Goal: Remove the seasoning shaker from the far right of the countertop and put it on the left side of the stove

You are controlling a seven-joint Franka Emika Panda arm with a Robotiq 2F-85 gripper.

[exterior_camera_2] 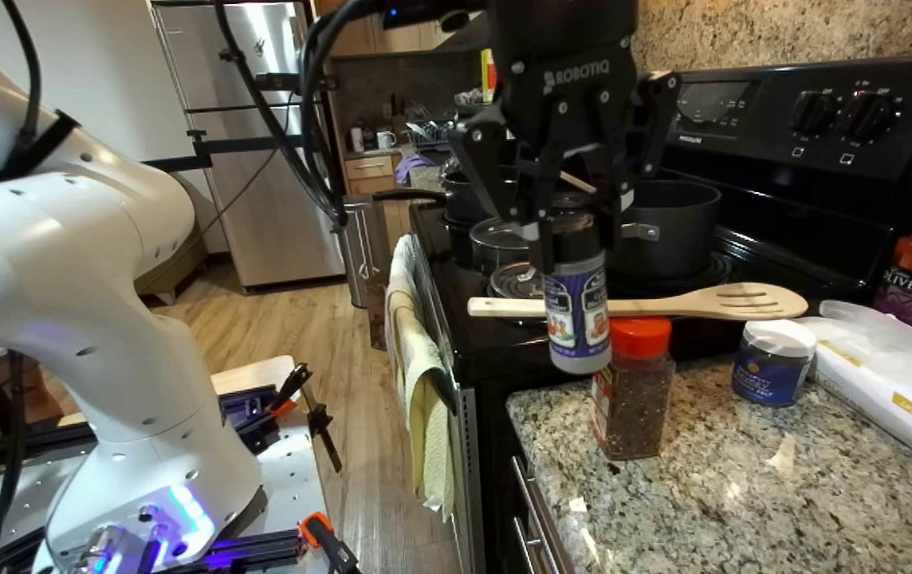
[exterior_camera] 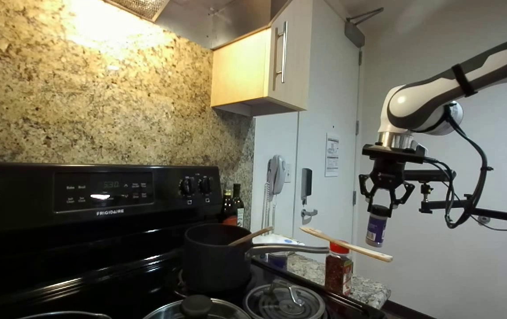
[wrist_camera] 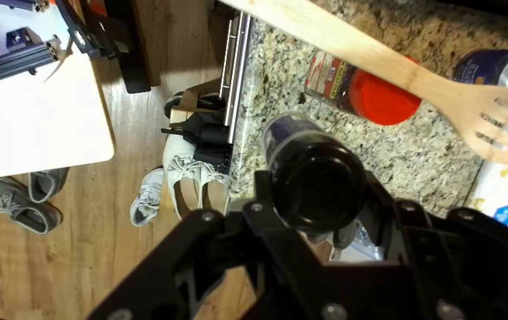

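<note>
At left in an exterior view is the stove point(exterior_camera: 103, 239); carry and set-down remain, I judge. At right, my gripper point(exterior_camera: 381, 210) has its fingers clamped about the top of the seasoning shaker point(exterior_camera: 375, 232), which leans slightly in mid-air, clear of the countertop point(exterior_camera: 368, 290), so removal looks done. Hidden from me: the stove's left end is cut off; farther right, the pot point(exterior_camera: 218, 261) hides whatever lies behind it; in the wrist view the shaker's top covers much of its body
</note>
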